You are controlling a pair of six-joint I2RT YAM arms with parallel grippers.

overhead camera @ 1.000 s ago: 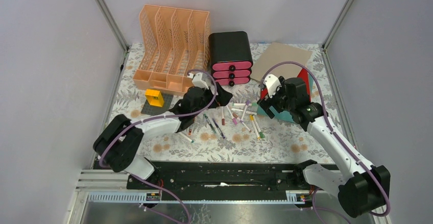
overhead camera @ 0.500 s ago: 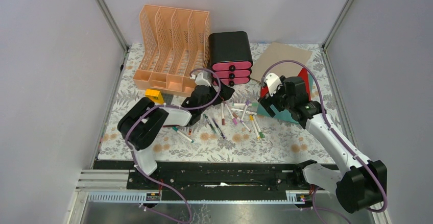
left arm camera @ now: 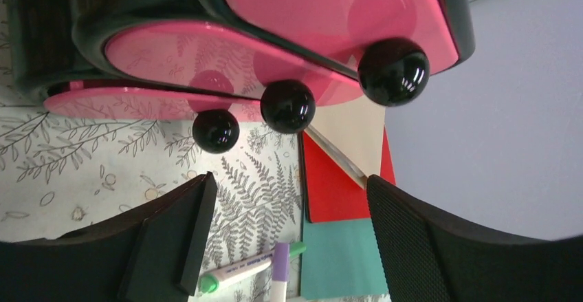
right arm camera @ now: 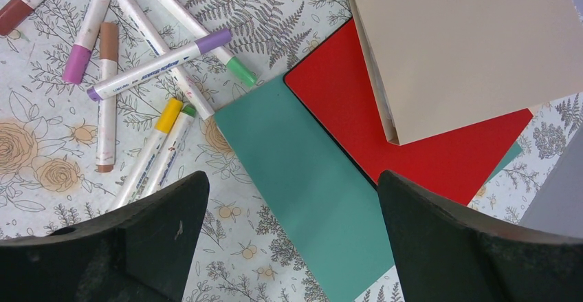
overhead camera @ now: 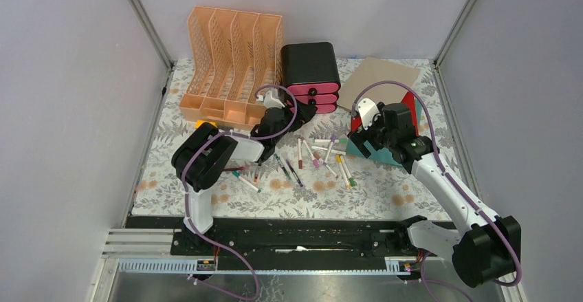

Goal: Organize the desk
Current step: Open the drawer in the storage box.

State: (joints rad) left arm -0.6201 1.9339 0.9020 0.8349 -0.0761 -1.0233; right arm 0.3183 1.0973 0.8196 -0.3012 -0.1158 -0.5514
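Note:
The desk (overhead camera: 385, 192) is a fern-and-flower cloth inside a metal frame. Several markers (overhead camera: 323, 154) lie scattered at its middle. My left gripper (overhead camera: 306, 111) is at the foot of the black drawer box (overhead camera: 309, 68). In the left wrist view the left gripper (left arm camera: 289, 185) is open and holds nothing, and three black knobs (left arm camera: 287, 106) on pink fronts are just beyond its tips. My right gripper (overhead camera: 357, 128) hovers over the teal folder; in the right wrist view the right gripper (right arm camera: 292, 178) is open and empty above the teal folder (right arm camera: 309, 178).
An orange file rack (overhead camera: 230, 47) stands at the back left, with a yellow block (overhead camera: 203, 124) in front of it. A red folder (right arm camera: 412, 137) and a tan folder (right arm camera: 467, 47) overlap the teal one at the back right. Grey walls close in both sides.
The left arm has folded in and its gripper has moved back toward the drawer fronts. The right arm has barely shifted.

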